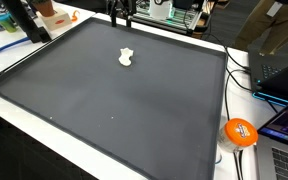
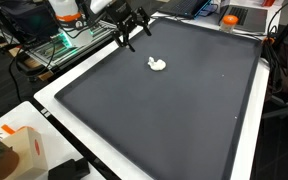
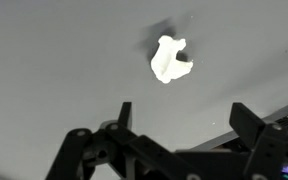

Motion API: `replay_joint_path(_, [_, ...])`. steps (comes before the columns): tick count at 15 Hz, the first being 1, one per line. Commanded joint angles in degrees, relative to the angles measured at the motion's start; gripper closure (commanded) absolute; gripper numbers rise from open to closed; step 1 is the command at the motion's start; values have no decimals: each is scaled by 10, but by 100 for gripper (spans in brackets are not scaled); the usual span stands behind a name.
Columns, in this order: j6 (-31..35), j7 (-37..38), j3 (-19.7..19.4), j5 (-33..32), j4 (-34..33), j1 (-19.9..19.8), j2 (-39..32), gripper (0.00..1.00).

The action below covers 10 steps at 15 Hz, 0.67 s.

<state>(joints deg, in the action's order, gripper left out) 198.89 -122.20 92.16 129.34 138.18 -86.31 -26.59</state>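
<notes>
A small white lumpy object [image 3: 170,59] lies on the dark grey mat [image 3: 54,70]; it shows in both exterior views as the white object [image 1: 127,58] and the white object [image 2: 157,65]. My gripper [image 3: 184,112] hangs above the mat, short of the object, jaws wide apart with nothing between them. In the exterior views the gripper [image 1: 122,14] is at the mat's far edge, and the gripper [image 2: 134,31] is up and to the left of the white object, not touching it.
The mat [image 1: 114,110] fills most of the white table. A jar with an orange lid and cables sit beside a laptop at one edge. A cardboard box [image 2: 22,152] and clutter stand near another edge.
</notes>
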Motion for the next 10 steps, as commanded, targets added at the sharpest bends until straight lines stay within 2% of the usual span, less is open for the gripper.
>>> replay_joint_path(1, [5,62,11,-55,12,1,-4,0])
replay_joint_path(5, [1,155,-5,-105,25,45,32,0])
replay_joint_path(8, [6,225,1,-135,41,75,52,0])
replay_joint_path(9, [3,200,-5,-97,36,88,73,0])
replay_joint_path(10, [13,212,-7,-96,38,102,80,0])
